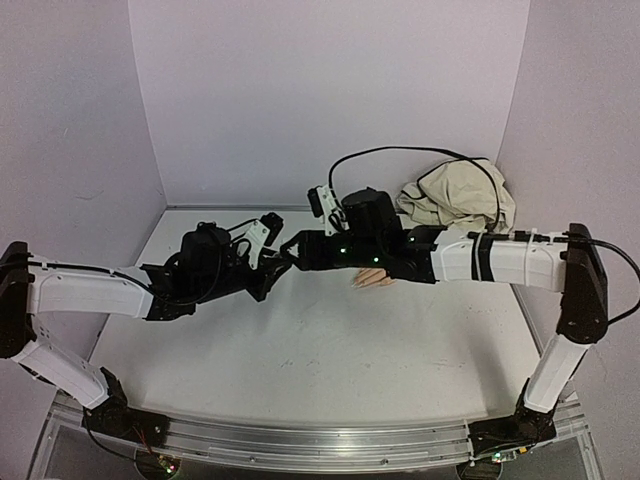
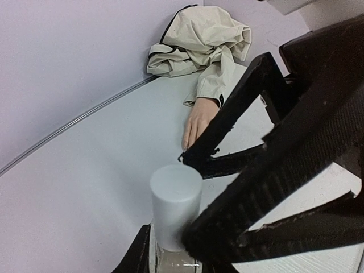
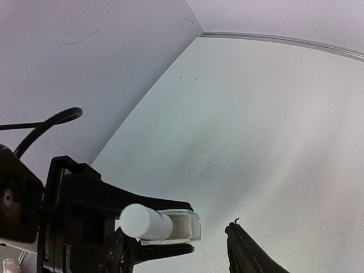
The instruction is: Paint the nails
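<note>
Holding the bottle: our left gripper is clamped on it, white cap up.
Right gripper: spread wide at the cap, gripping nothing.
Nails: on the mannequin hand, flat toward the worktop's far right corner, right of both grippers.
Long axis: fingertips point at the bottle, sleeve trails to the corner.
Nearer arm: we judge the right.
Views: left wrist shows the whole hand; top shows only fingertips under our right arm.

No text or label seems readable in any view
</note>
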You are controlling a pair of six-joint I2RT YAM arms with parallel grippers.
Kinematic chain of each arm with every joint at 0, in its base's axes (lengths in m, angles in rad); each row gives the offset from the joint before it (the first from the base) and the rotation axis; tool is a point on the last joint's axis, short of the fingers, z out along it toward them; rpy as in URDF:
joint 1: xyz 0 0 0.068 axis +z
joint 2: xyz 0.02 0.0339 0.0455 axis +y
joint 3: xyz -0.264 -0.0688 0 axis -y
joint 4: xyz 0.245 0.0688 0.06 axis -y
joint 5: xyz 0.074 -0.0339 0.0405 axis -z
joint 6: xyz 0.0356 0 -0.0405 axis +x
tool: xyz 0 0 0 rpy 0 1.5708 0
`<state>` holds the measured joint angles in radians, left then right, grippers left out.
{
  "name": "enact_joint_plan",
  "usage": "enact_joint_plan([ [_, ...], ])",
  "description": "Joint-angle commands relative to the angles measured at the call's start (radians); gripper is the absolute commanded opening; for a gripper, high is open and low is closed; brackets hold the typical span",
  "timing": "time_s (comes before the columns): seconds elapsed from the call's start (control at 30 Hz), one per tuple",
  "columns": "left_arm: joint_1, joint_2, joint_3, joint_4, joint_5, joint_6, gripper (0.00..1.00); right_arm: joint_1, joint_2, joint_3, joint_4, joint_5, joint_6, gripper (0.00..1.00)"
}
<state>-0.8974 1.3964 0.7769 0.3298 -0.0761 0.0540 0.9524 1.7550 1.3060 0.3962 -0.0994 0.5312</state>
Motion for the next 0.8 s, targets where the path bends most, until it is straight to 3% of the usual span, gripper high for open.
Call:
enact_joint_plan([
  [0.0,0.000,-0.012,-0.003,0.019,-0.019,0.008,0.00,0.027,0.022,0.084,0.009,0.066,0.032,0.56],
  [0.07,0.000,-0.019,-0.005,0.014,-0.019,0.005,0.00,0.036,0.035,0.103,0.000,0.086,0.037,0.54],
  [0.13,-0.001,-0.025,-0.007,0.008,-0.019,0.000,0.00,0.045,0.049,0.120,-0.014,0.099,0.038,0.45],
  [0.33,-0.001,-0.048,-0.009,-0.018,-0.014,-0.037,0.00,0.068,0.071,0.151,-0.034,0.123,0.025,0.03],
  [0.5,-0.002,-0.066,-0.005,-0.040,0.049,-0.081,0.00,0.068,0.030,0.097,-0.011,0.108,-0.004,0.00],
  [0.6,0.000,-0.092,-0.009,-0.039,0.243,-0.062,0.00,0.064,-0.010,0.051,0.044,-0.038,-0.117,0.00],
  [0.67,0.000,-0.110,-0.001,-0.038,0.494,0.017,0.00,0.062,-0.043,0.013,0.081,-0.184,-0.231,0.00],
  [0.77,0.001,-0.136,0.018,-0.038,0.954,0.085,0.00,0.057,-0.098,-0.069,0.121,-0.684,-0.442,0.00],
])
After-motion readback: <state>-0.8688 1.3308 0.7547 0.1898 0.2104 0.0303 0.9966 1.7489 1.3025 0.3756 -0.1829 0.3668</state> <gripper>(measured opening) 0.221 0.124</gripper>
